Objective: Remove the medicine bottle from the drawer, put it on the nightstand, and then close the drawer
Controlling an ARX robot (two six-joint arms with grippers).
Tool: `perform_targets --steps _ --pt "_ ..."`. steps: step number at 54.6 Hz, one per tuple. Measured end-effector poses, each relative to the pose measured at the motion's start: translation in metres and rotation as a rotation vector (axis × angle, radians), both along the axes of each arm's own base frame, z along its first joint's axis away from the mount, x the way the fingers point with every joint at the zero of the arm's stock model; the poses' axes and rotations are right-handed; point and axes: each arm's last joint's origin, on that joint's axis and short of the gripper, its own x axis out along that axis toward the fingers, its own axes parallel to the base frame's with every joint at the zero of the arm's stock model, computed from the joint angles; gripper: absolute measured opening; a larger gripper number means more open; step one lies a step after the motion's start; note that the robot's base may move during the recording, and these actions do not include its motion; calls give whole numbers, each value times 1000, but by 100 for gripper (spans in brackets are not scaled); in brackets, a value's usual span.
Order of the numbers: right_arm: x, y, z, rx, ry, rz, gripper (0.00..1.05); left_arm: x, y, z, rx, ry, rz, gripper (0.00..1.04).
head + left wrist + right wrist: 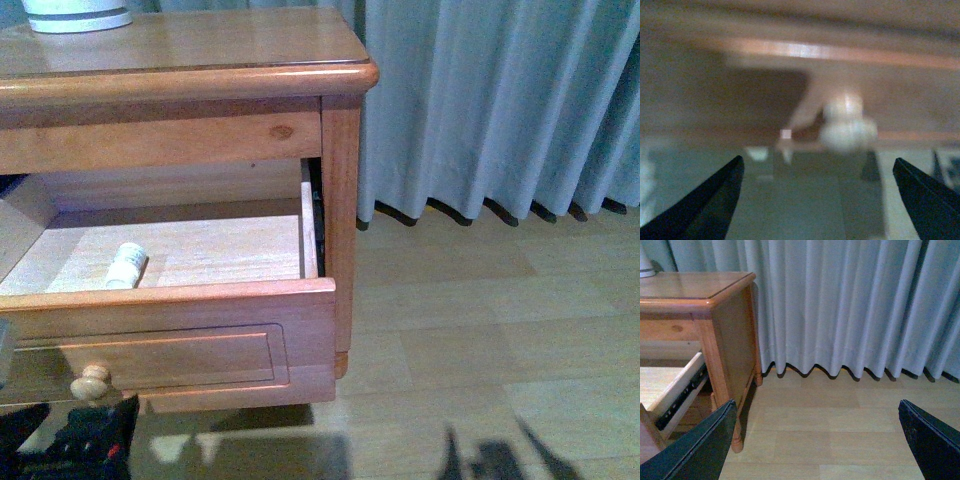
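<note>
The nightstand (200, 55) fills the left of the front view. Its taller drawer (200, 340) is pulled open and shows a pale wood inside. The medicine bottle (126, 265) lies on its side on the drawer floor, near the front left. The round knob (92, 382) is on the drawer front. My left gripper (70, 445) is low, just below the knob. In the blurred left wrist view it (815, 200) is open and empty, with the knob (847, 127) close ahead. My right gripper (815, 440) is open and empty over the floor, beside the nightstand's side (730, 325).
The base of a white appliance (75, 15) stands on the nightstand top at the back left. A grey curtain (500, 100) hangs behind and to the right. Pale wood floor (480, 330) lies right of the nightstand. The drawer's side rail (680, 397) sticks out.
</note>
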Motion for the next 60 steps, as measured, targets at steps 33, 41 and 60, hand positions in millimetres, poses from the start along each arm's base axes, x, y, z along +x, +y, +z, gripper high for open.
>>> perform_targets --steps 33,41,60 --pt "0 0 0 0 0 0 98 -50 31 135 -120 -81 -74 98" --pt "0 0 0 0 0 0 98 -63 33 170 -144 -182 -100 98" --pt "0 0 0 0 0 0 98 -88 36 165 125 -541 121 37"
